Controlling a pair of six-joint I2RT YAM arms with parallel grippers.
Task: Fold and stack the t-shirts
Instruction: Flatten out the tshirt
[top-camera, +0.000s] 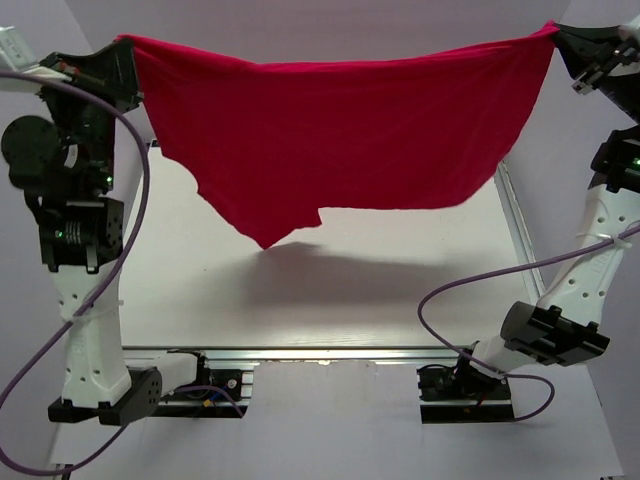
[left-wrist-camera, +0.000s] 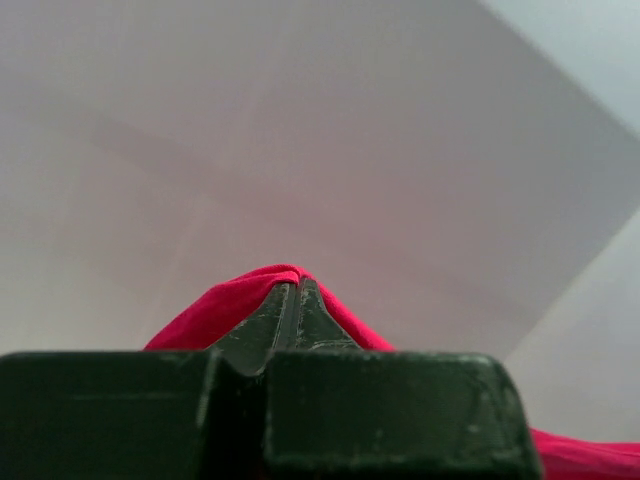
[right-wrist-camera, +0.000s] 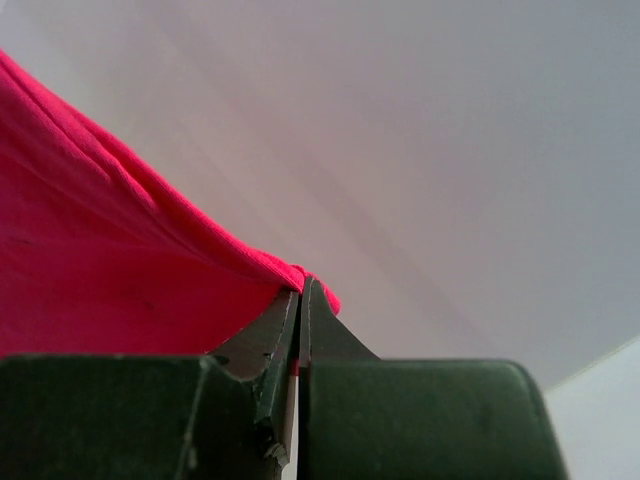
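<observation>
Both tools (top-camera: 128, 45) (top-camera: 557, 32) pinch red t-shirt (top-camera: 340, 140), stretched aloft.

Plain white walls (top-camera: 330, 25), white table (top-camera: 400, 290)

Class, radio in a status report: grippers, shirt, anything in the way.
Left gripper shut on t-shirt edge. Right gripper likewise. T-shirt stretched between them, hanging above table. No obstruction seen.

arms (top-camera: 90, 335): white links | black joints | purple cables (top-camera: 146, 185) | green lights (top-camera: 58, 234)
</observation>
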